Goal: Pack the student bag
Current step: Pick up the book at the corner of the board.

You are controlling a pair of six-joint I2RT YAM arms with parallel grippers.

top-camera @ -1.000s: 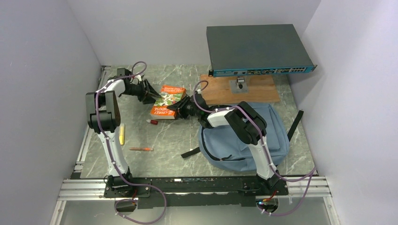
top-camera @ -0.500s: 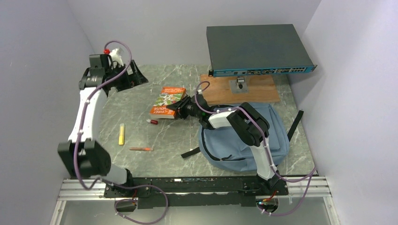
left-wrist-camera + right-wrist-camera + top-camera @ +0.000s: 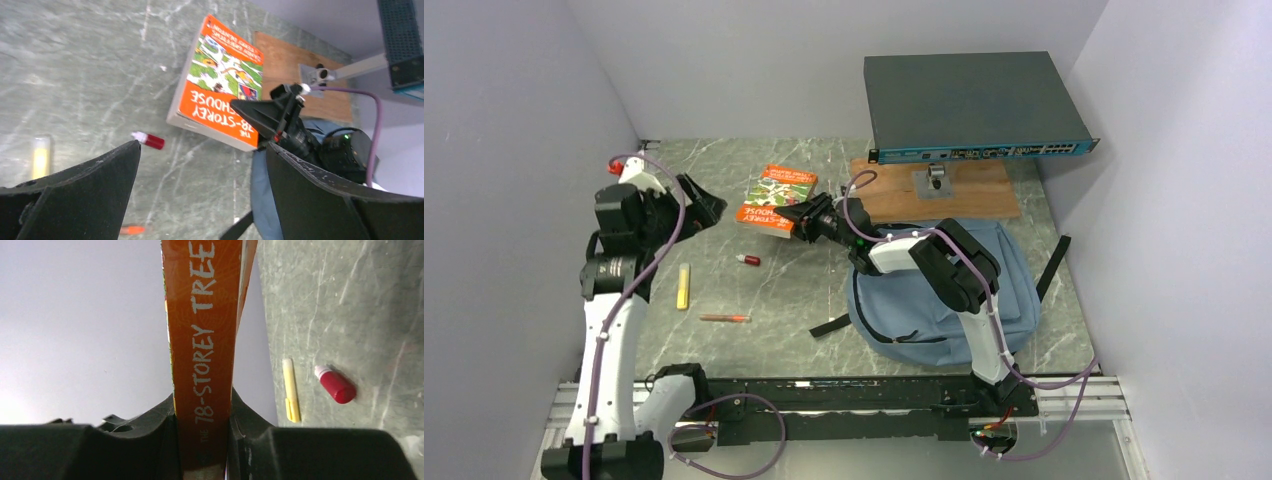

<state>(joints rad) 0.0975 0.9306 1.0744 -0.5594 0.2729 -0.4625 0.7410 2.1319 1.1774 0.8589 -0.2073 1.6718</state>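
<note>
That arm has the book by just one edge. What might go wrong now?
The right tool pinches the book only at one end, so it may tilt or slip out. The bag lies flat and slumped; I see no opening, so the book might catch on fabric.

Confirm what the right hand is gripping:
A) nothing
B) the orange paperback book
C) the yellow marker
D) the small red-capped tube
B: in the right wrist view the right hand has a finger pressed on each side of the orange paperback book at its spine.
</note>
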